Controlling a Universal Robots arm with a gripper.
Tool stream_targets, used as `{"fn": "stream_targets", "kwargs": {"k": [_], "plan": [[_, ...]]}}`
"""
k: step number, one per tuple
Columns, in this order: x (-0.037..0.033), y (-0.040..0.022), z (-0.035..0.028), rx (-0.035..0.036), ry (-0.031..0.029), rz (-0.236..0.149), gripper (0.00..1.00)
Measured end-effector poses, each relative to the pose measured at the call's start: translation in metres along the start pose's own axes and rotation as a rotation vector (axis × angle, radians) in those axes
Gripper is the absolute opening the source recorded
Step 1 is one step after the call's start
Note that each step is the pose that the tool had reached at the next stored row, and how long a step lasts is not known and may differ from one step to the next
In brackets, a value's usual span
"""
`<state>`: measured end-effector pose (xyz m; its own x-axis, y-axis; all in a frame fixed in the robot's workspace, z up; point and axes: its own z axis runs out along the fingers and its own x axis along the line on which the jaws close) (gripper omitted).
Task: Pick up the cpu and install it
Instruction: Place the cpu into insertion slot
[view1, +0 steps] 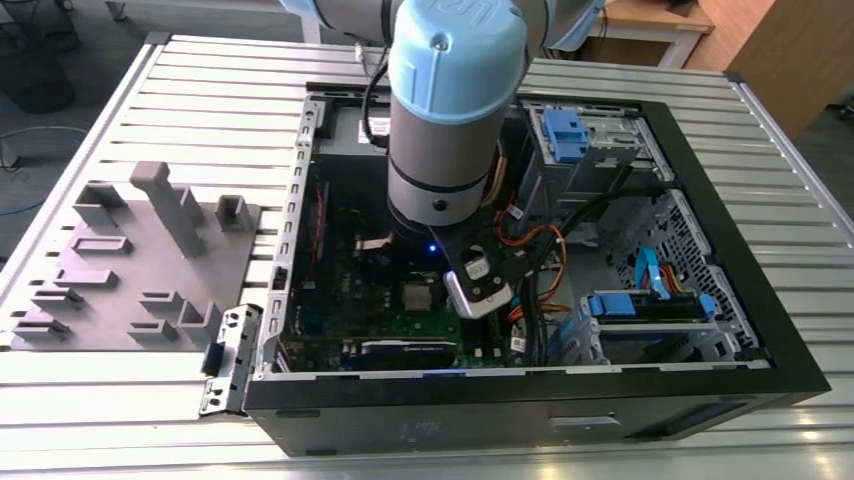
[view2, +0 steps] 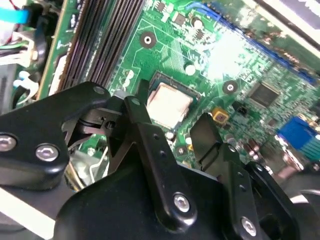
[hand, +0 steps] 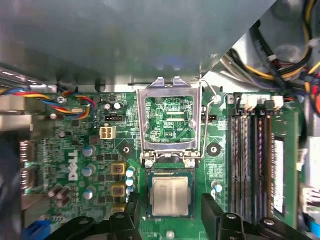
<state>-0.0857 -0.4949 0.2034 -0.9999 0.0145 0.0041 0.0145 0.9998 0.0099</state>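
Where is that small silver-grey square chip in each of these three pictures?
Exterior view: the small silver-grey square cpu lies inside the computer case, at the exterior view's left of the grey robot arm tip.
First wrist view: cpu in its socket, between the fingers of the open black gripper.
Second wrist view: cpu in that socket, past the fingertips.
Shared landmark: the green circuit board around it.

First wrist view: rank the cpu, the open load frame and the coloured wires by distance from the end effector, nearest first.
1. cpu: between the fingers of the open end effector.
2. load frame: hinged open just beyond the cpu.
3. coloured wires: farthest, well past the frame and off to one side.
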Motion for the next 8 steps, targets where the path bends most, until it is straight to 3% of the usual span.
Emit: {"fn": "stream_targets", "kwargs": {"k": [4, 8], "plan": [[0.0000, 0.0001, -0.0109, 0.0000, 0.0000, 0.000, 0.60], [0.0000, 0.0002, -0.0110, -0.0003, -0.0001, 0.000, 0.60]]}}
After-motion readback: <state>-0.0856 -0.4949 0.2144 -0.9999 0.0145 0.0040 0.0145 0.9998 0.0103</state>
